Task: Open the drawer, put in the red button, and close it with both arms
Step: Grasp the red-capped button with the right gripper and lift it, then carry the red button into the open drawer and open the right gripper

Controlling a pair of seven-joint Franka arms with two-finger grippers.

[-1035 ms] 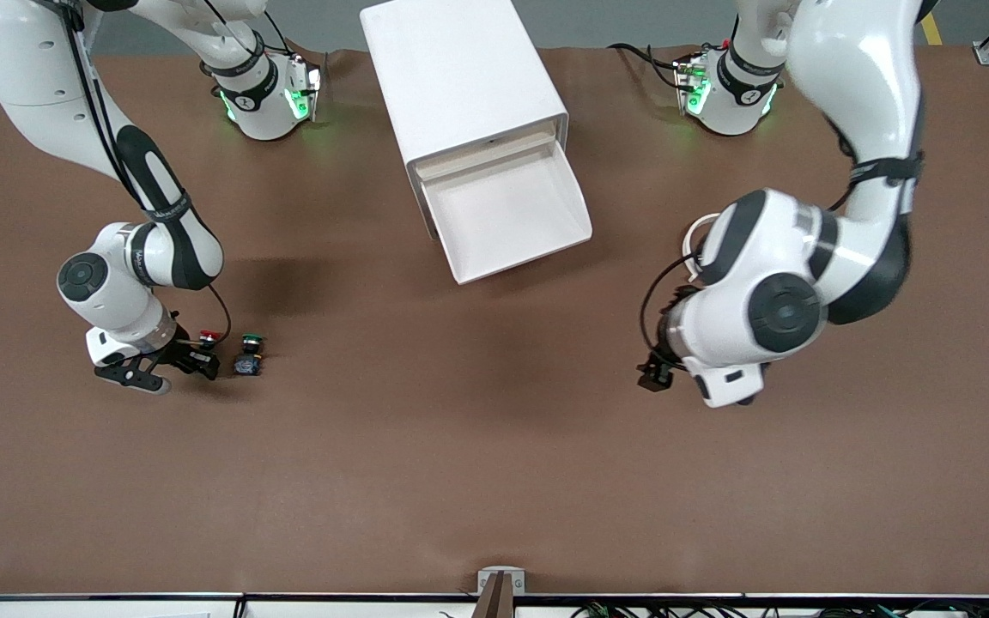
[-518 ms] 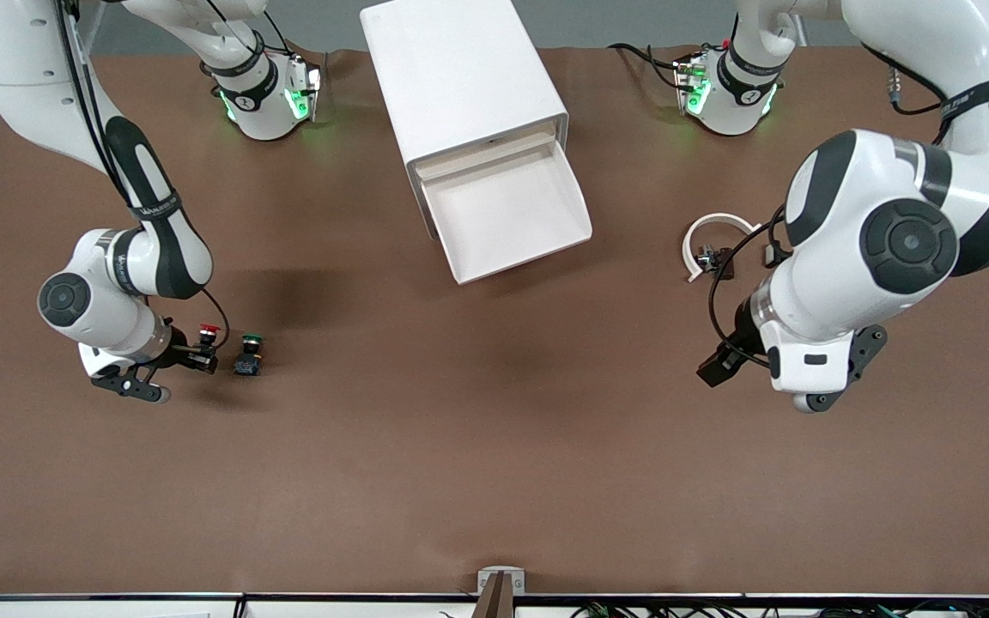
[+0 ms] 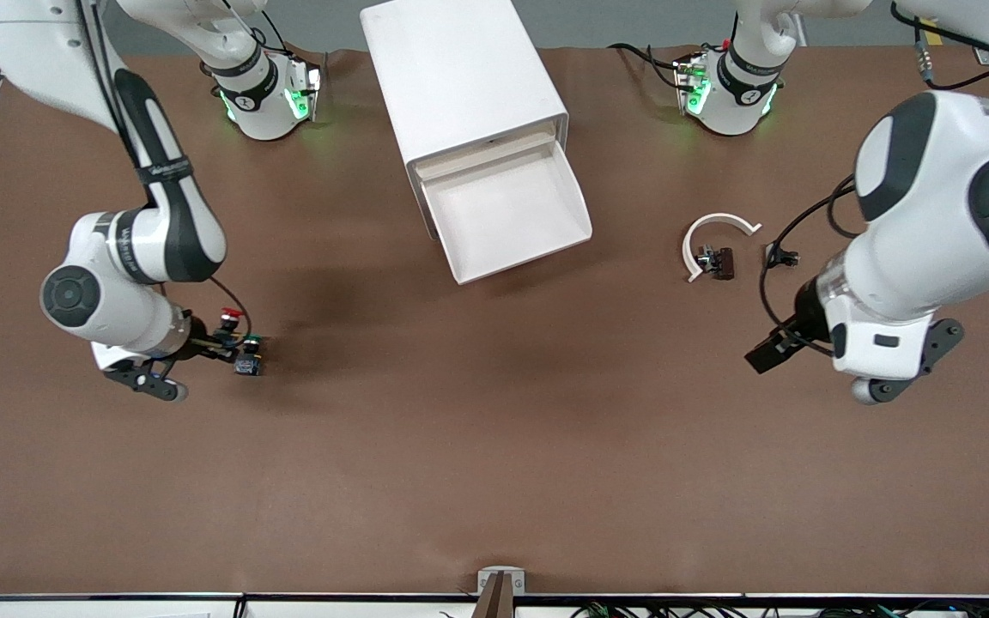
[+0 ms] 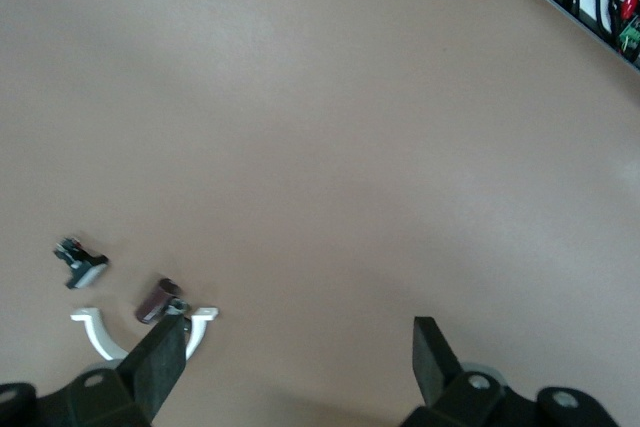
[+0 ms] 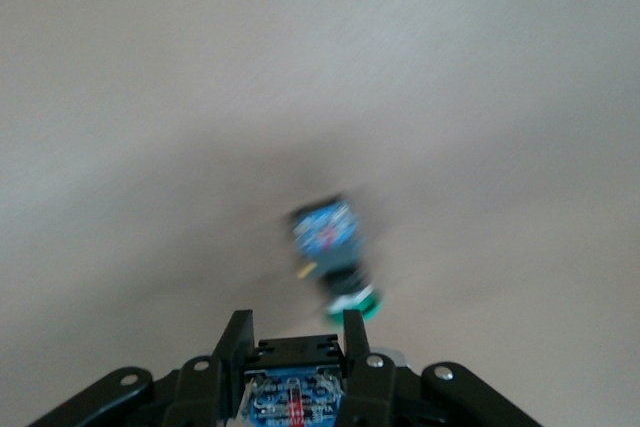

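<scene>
The drawer stands pulled out of the white cabinet, and its tray is bare. My right gripper is shut on the red button and holds it well above the table, beside the green button. In the right wrist view the button's blue block base sits between the fingers of the right gripper, with the green button lying on the table ahead. My left gripper is open and empty over the table toward the left arm's end; it also shows in the left wrist view.
A white curved piece and a small dark part lie between the drawer and the left arm. Another small part lies beside them. The left wrist view shows the curved piece and the dark part.
My right gripper has lifted the red button and carried it a little toward the green button. The left arm has swung toward its own end of the table, uncovering the white curved piece.
</scene>
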